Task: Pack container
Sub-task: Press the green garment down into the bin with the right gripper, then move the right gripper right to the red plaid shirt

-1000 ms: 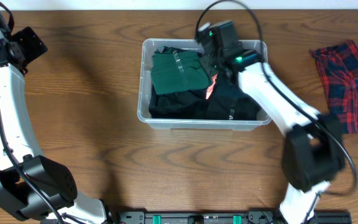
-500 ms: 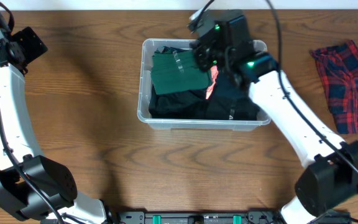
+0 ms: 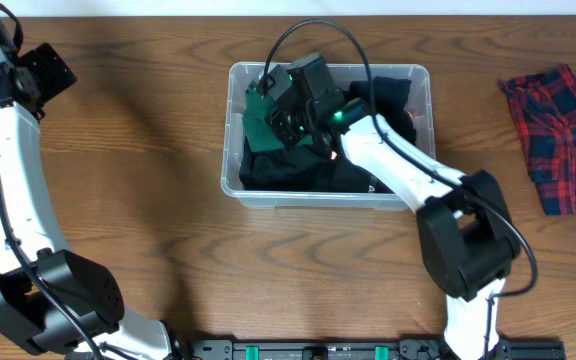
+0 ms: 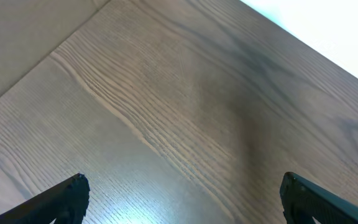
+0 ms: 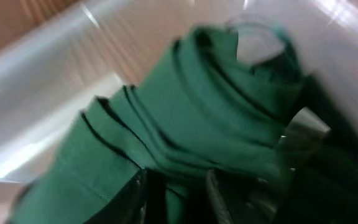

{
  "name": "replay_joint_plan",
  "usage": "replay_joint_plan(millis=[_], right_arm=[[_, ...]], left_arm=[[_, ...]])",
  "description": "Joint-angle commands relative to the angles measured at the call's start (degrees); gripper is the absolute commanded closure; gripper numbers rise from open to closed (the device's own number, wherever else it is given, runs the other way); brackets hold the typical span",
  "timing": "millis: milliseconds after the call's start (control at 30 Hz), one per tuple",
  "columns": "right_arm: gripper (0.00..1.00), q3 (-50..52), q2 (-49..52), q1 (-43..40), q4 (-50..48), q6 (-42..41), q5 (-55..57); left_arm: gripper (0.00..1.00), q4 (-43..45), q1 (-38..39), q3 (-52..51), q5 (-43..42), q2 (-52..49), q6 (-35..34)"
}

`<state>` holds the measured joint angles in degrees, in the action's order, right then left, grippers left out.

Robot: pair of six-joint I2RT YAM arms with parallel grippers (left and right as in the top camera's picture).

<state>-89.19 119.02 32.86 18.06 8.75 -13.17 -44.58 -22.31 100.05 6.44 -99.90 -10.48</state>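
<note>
We see the right gripper [image 3: 270, 95] in the container [image 3: 230, 182] at the green garment [image 5: 185, 118] (jaws too blurred to tell), left gripper [image 4: 185, 196] spread wide above the table [image 4: 166, 106].

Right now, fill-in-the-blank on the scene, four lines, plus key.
1. The folded garment under the right gripper is ____.
2. The plaid garment lies on the ____, not in the container.
3. The left gripper hangs open over bare wood, holding ____.
4. The other clothes in the container are ____.

Missing words: green; table; nothing; black.
</note>
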Motion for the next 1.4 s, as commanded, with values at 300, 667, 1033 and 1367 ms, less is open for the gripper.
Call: replay_joint_plan(millis=[300, 667, 1033, 1367], right_arm=[[0.59, -0.83, -11.32, -2.03, -1.86, -1.46, 1.6], [0.63, -0.81, -25.27, -20.17, 18.78, -3.82, 16.46], [0.99, -0.07, -23.3, -48.15, 32.5, -14.19, 16.41], [0.99, 0.94, -18.12, -62.75, 33.18, -17.05, 16.41]], left_arm=[[0.02, 0.0, -0.17, 0.15, 0.7, 0.2, 0.17], [0.02, 0.0, -0.17, 0.15, 0.7, 0.2, 0.17], [0.02, 0.0, -0.17, 0.15, 0.7, 0.2, 0.17], [0.02, 0.0, -0.17, 0.15, 0.7, 0.2, 0.17]])
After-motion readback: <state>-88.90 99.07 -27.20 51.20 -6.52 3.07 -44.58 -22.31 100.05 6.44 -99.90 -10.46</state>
